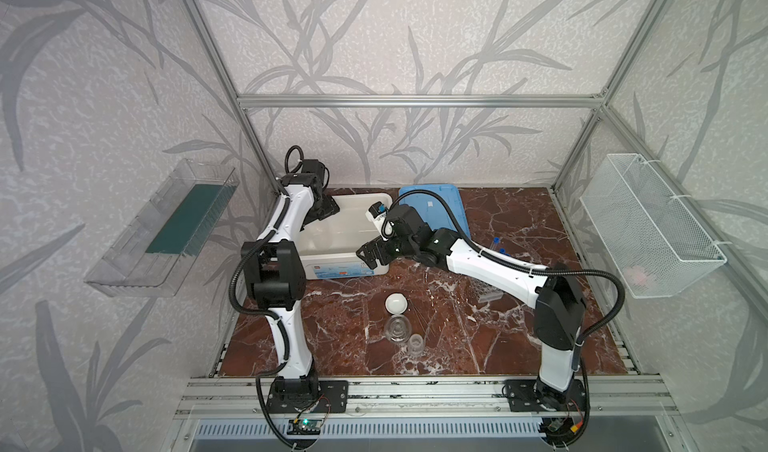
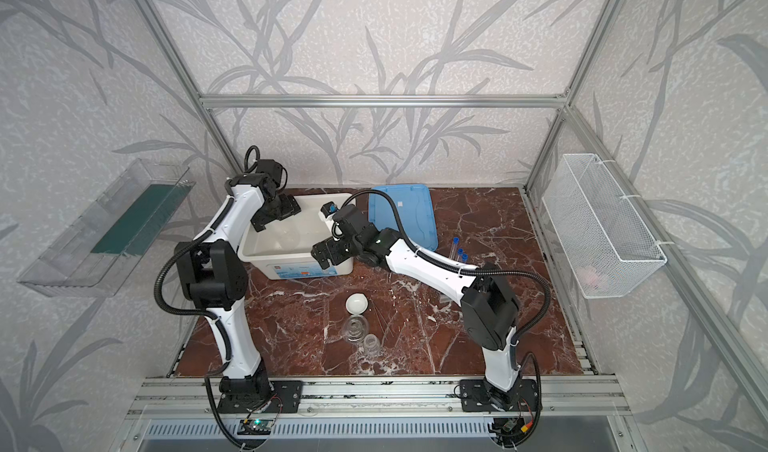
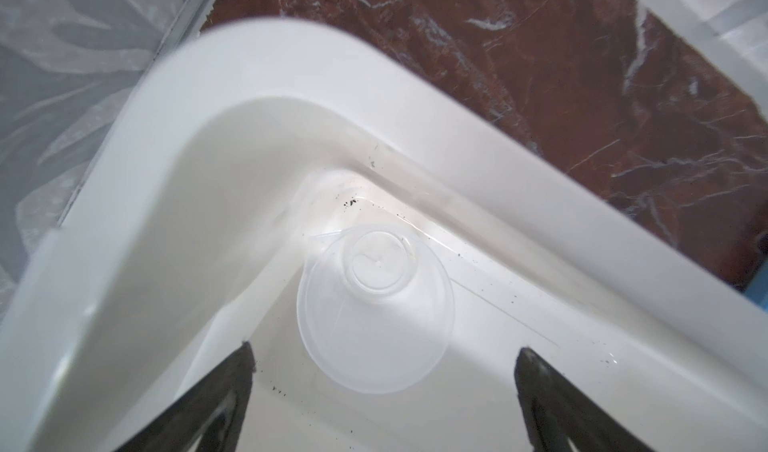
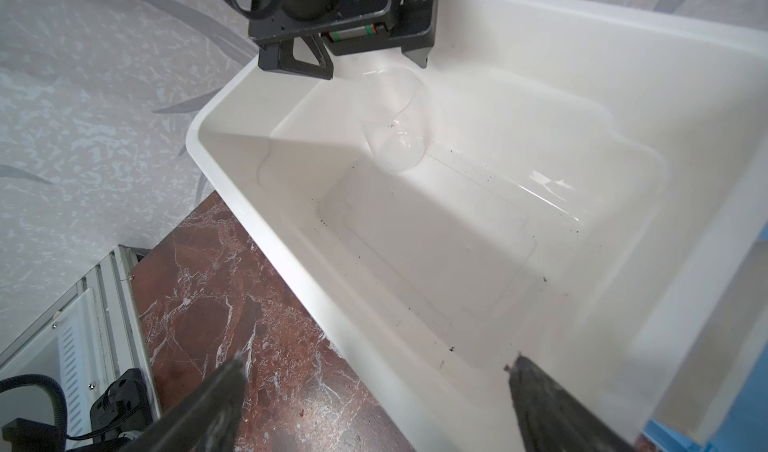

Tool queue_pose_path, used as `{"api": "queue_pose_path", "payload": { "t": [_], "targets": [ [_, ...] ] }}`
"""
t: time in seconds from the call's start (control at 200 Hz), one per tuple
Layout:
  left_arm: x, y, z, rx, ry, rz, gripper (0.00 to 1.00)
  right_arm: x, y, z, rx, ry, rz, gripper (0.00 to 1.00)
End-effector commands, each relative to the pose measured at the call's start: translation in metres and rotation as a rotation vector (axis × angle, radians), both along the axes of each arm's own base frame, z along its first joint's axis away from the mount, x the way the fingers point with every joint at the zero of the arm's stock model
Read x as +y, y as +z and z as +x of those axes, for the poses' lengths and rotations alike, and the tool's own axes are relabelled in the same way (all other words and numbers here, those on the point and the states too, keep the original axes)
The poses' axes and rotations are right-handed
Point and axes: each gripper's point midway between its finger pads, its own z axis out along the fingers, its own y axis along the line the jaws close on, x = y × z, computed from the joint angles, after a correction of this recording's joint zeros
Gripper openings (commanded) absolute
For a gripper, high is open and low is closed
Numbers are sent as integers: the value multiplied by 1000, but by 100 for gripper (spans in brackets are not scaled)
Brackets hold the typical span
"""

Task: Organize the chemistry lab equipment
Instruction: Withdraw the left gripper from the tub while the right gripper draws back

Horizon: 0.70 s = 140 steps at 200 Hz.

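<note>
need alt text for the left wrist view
A small clear plastic beaker sits in the inner corner of a white plastic box. The dark jaws of the left gripper stand open on either side of it, not touching. A red-brown marble tabletop shows beyond the box rim.

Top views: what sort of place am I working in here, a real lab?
Probably a staged robot test cell, not a real lab: a bare aluminium-profile frame, leaf-patterned wall panels, and a red-brown marble-look tabletop with two white-and-black arms bolted to its front rail.
</note>
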Motion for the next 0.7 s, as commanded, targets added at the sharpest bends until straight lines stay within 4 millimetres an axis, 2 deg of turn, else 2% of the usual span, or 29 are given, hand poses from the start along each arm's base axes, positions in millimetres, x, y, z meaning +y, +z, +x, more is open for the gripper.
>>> {"api": "queue_pose_path", "payload": {
  "t": [0.0, 0.24, 0.275, 0.3, 0.4, 0.565, 0.695],
  "targets": [
    [-5, 48, -6, -93, -29, -4, 99, -9, 35, -6, -67, 2, 27, 97],
    [-30, 109, -13, -241, -138, -17, 99, -32, 64, -12, -140, -32, 35, 100],
    [-35, 115, -15, -257, -147, -30, 99, -35, 63, -12, -143, -38, 23, 100],
    [-38, 119, -16, -269, -157, -45, 99, -42, 76, -15, -161, -46, 38, 100],
    [-54, 139, -19, -349, -212, -84, 99, -60, 86, -21, -192, -73, 38, 99],
    [-76, 167, -30, -514, -310, -139, 99, -97, 95, -35, -236, -123, 45, 99],
    [-99, 174, -40, -624, -388, -305, 99, -121, 90, -52, -247, -106, 35, 99]
  ]
}}
